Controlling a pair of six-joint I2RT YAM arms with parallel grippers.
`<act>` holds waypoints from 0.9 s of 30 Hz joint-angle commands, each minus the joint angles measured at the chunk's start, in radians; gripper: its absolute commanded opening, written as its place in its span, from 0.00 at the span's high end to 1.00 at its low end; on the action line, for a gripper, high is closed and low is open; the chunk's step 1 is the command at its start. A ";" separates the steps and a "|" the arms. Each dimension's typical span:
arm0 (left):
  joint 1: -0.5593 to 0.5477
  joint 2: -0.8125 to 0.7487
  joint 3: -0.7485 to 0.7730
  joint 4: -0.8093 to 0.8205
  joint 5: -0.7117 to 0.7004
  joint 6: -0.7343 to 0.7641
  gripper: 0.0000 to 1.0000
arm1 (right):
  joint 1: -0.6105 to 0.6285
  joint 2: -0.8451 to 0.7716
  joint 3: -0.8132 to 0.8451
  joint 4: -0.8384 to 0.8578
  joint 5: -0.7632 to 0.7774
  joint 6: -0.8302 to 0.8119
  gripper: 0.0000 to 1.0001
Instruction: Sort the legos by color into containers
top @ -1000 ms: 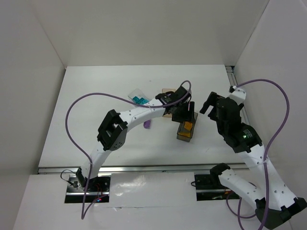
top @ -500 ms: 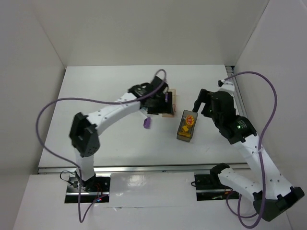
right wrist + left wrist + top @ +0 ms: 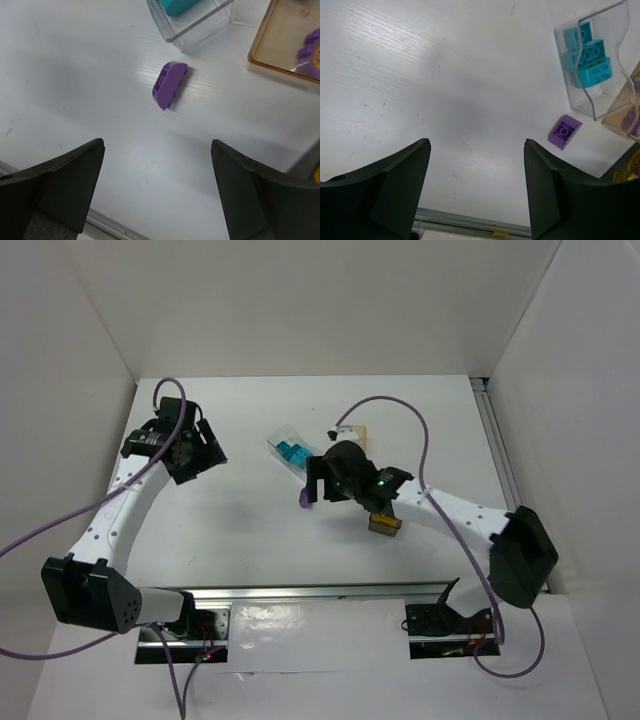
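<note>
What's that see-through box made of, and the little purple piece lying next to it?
Clear bin: looks like hard transparent plastic with a glossy finish; the teal bricks show straight through its walls, and its edges catch the light.
Purple brick: seemingly solid moulded plastic, opaque and smooth with a slight sheen, with a round stud on one face.

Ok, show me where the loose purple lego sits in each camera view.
Top external: purple lego near the middle, just below the clear bin.
Left wrist: lower right, below-left of that bin.
Right wrist: upper centre, just below the bin's corner.
Shared landmark: the clear bin holding teal bricks.
</note>
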 commanded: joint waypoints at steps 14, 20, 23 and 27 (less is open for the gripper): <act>0.049 -0.100 -0.087 0.020 0.079 0.078 0.18 | -0.051 0.442 0.087 0.310 -0.159 0.082 0.26; 0.058 -0.109 -0.096 0.029 0.079 0.087 0.18 | -0.051 0.484 0.108 0.312 -0.133 0.073 0.59; 0.058 -0.109 -0.107 0.029 0.090 0.087 0.18 | -0.031 0.435 0.108 0.301 -0.089 0.064 0.74; 0.058 -0.109 -0.126 0.049 0.115 0.087 0.18 | 0.007 0.320 0.087 0.216 -0.012 0.041 0.84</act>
